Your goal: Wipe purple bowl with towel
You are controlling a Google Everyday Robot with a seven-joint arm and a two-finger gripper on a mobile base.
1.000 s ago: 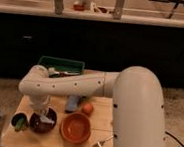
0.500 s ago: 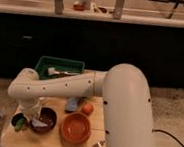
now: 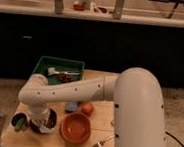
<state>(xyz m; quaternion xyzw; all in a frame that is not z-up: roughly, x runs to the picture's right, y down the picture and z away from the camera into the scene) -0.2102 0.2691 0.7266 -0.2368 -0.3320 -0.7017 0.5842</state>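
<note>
At the tabletop's (image 3: 52, 144) front-left corner, the hand (image 3: 38, 118) hangs over the purple bowl (image 3: 50, 125), just beside the orange bowl (image 3: 75, 128). It grasps the towel, which is in view. The glossy bowl is probably light and may skid, while the soft towel suits a bunched pinch.

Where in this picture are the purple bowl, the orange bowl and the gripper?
purple bowl (image 3: 51, 121): camera view, on its dark right side.
orange bowl (image 3: 75, 128): camera view, on its inner floor.
gripper (image 3: 38, 122): camera view, on its lower end, down at the purple bowl.
</note>
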